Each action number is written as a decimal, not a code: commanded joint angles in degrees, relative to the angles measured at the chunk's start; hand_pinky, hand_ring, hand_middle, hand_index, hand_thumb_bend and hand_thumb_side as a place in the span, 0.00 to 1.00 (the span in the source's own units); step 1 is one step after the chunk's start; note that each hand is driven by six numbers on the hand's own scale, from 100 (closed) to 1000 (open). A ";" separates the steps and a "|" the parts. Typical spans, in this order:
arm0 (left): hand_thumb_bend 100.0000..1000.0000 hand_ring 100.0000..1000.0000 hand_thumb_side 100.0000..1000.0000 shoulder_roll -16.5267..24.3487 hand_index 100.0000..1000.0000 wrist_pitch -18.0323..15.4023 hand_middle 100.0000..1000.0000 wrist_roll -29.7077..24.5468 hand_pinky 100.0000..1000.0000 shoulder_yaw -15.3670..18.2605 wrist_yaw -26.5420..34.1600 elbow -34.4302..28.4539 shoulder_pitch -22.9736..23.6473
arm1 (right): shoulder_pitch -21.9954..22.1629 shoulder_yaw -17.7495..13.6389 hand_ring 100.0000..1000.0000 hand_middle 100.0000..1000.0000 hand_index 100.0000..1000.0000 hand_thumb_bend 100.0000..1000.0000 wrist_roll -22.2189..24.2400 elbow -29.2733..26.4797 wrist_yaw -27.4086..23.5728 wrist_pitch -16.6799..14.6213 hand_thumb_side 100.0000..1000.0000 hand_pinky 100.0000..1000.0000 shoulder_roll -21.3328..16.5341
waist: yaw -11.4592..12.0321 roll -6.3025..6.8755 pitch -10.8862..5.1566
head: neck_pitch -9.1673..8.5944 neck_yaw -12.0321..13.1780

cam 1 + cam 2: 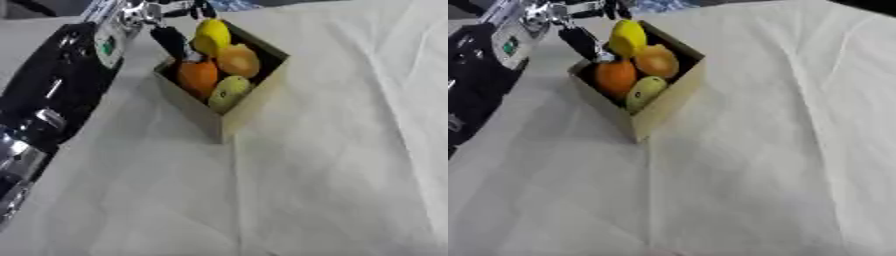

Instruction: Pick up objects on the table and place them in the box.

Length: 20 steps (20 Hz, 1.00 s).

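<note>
An open cardboard box (248, 107) stands on the white cloth, upper middle. Inside it lie a yellow fruit (213, 35) at the back, a brownish-orange round fruit (238, 60), an orange (198, 76) and a yellow-green fruit (228, 91) at the front. My left hand (171, 42) reaches in from the upper left and hovers over the box's back corner. One straight black finger points down beside the yellow fruit toward the orange, and other fingertips (203, 9) show just above the yellow fruit. The fingers look spread, not curled round the fruit. My right hand shows in no view.
My black and silver left forearm (61, 85) runs along the left side of the view, from the lower left up to the box. The creased white cloth (332, 165) covers the table to the right of the box and in front of it.
</note>
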 commanded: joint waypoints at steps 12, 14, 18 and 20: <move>0.26 0.70 0.31 7.63 0.79 10.62 0.68 13.94 0.77 5.99 4.26 -25.89 3.12 | 0.51 -1.15 0.68 0.63 0.75 0.00 -1.09 -0.84 -0.83 -0.13 0.47 0.87 -1.06 | 1.64 -0.65 -2.72 | 0.74 -1.54; 0.27 0.70 0.31 11.30 0.79 14.50 0.68 19.35 0.76 7.83 9.95 -35.39 6.96 | 1.13 -1.67 0.68 0.63 0.75 0.00 -2.40 -0.84 -1.10 -0.37 0.47 0.87 -1.18 | 2.15 -0.66 -2.83 | 0.97 -2.43; 0.25 0.69 0.34 18.49 0.80 21.46 0.67 32.06 0.76 12.17 21.41 -52.39 18.56 | 2.38 -2.53 0.69 0.64 0.75 0.00 -6.39 -0.84 -1.58 -1.27 0.47 0.87 -0.86 | 3.16 -1.04 -3.02 | 1.09 -3.54; 0.23 0.69 0.38 20.39 0.81 23.48 0.67 37.92 0.76 14.51 27.18 -58.13 24.75 | 2.94 -2.70 0.69 0.65 0.76 0.00 -7.98 -0.84 -2.04 -1.75 0.47 0.87 -0.36 | 3.57 -1.39 -3.11 | 1.12 -3.86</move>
